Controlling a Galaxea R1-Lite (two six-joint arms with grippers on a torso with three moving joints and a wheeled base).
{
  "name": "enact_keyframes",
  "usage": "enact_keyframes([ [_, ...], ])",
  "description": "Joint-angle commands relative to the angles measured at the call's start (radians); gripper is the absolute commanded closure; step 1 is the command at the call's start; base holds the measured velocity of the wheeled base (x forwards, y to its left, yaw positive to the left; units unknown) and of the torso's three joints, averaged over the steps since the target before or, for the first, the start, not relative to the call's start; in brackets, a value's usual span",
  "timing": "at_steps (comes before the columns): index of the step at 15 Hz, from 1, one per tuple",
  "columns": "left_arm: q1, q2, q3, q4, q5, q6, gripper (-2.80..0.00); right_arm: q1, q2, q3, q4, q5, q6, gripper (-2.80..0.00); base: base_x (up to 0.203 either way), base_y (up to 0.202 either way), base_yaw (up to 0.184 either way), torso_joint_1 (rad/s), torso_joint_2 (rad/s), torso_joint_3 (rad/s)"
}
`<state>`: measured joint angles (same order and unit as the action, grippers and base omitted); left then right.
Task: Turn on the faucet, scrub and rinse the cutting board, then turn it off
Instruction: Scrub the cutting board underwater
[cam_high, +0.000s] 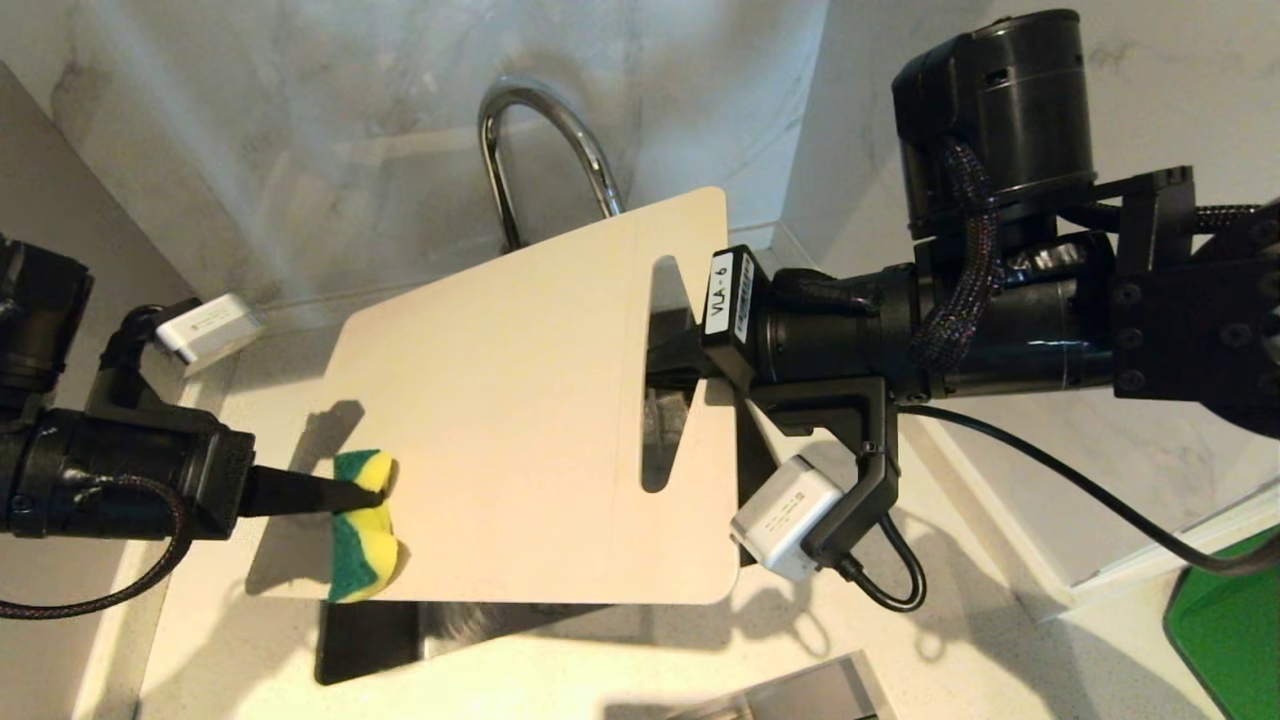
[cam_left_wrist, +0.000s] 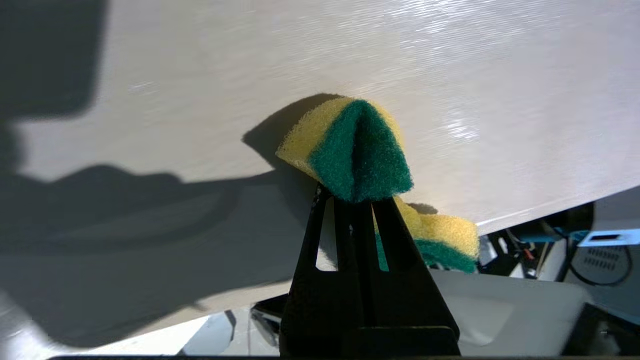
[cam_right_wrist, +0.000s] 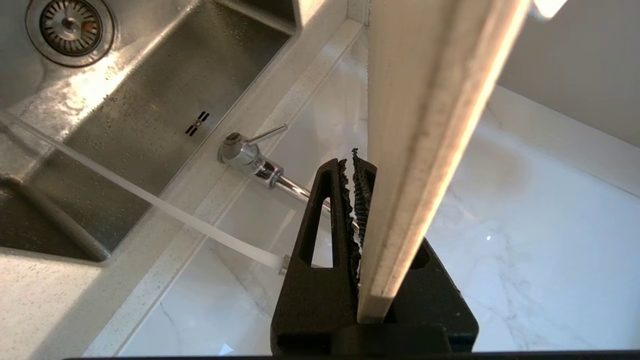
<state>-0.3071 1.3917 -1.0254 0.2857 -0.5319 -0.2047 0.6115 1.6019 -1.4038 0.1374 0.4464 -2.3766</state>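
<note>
Right wrist view: water stream (cam_right_wrist: 150, 200) | right claw (cam_right_wrist: 365, 200) grips cutting board (cam_right_wrist: 425, 125) | left wrist view: left claw (cam_left_wrist: 352, 197) pinches sponge (cam_left_wrist: 355, 150)

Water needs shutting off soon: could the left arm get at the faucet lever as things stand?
Probably not: the cutting board, clamped by the right gripper, spans the space between, and the left gripper is shut on the sponge.

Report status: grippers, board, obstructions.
Left gripper shut on sponge, at cutting board edge. Right gripper clamps board over sink. Faucet running. Nothing obstructing.
</note>
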Motion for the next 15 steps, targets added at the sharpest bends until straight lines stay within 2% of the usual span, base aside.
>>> enact_keyframes([
  [1,0.113,-0.002,0.051,0.001,-0.049,0.038,0.00,0.001,0.003,-0.001,0.001,0.003,-0.013,0.00,0.000,0.000,0.000,0.000,0.00,0.000],
  [5,0.267,0.000,0.153,-0.014,-0.125,0.145,0.00,-0.001,0.003,0.002,0.001,0.003,-0.009,0.00,0.000,0.000,0.000,0.000,0.00,0.000],
  [8,0.366,0.006,0.172,-0.020,-0.179,0.173,0.00,-0.003,0.000,0.002,0.001,0.005,-0.009,0.00,0.000,0.000,0.000,0.000,0.00,0.000],
  [15,0.509,0.007,0.167,-0.022,-0.258,0.187,0.00,-0.021,-0.037,0.023,0.001,0.006,-0.008,0.00,0.000,0.000,0.000,0.000,0.00,0.000],
])
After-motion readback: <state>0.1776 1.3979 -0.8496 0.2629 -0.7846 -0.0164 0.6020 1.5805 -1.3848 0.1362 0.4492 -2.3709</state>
